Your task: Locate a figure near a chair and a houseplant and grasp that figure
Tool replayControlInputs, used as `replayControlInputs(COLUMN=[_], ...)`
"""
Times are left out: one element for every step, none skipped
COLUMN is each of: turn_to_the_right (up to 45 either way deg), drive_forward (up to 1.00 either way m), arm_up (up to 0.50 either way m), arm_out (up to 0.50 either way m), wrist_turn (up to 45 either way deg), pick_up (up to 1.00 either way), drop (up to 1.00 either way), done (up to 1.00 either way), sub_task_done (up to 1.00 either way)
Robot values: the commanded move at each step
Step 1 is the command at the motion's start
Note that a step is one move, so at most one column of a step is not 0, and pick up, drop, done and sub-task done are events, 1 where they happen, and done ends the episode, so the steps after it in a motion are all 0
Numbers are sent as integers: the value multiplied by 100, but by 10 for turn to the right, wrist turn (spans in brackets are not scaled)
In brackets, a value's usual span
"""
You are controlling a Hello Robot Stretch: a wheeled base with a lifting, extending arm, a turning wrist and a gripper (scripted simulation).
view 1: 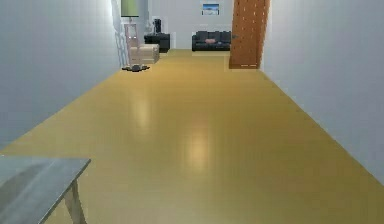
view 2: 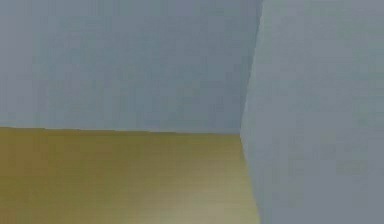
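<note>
Figure hunting is the job at this point, and no figure can be picked out with any certainty. The likeliest place, as a judgement, is the cluster in the upper left of the forward view. There a pale armchair [view 1: 157, 42] stands beside a tall white stand [view 1: 133, 42] with a pale greenish shape [view 1: 131, 8] on top, which may be the houseplant. The dark base of the stand rests on the floor [view 1: 200, 130] just below them.

How the tool stands cannot be told from these pictures.

The main risk is taking the wrong blob for the figure from this far off, since everything in that cluster is tiny. A second risk is the grey surface [view 1: 35, 185] at the lower left of the frame: a turn toward the left wall could clip its corner. Nearer the goal, the base of the stand on the floor lies in the path along that wall and could be knocked. The wooden door [view 1: 249, 33] at the upper right narrows the far end.

The forward view gives the whole run of floor, a dark sofa [view 1: 211, 41] and a small wall picture [view 1: 210, 8] at top centre. The arm side view gives what that one lacks: a blue-grey wall [view 2: 120, 60] meeting another at a corner [view 2: 247, 90], with a strip of floor below. Reaching the arm out here would, I judge, meet wall rather than anything useful.
</note>
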Motion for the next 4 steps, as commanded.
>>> replayControlInputs(turn_to_the_right=[0, 120, 0, -450], drive_forward=[100, 0, 15, 0], arm_up=[0, 0, 0, 0], arm_out=[0, 0, 0, 0], wrist_turn=[0, 0, 0, 0], pick_up=[0, 0, 0, 0], drop=[0, 0, 0, 0], done=[0, 0, 0, 0], sub_task_done=[0, 0, 0, 0])
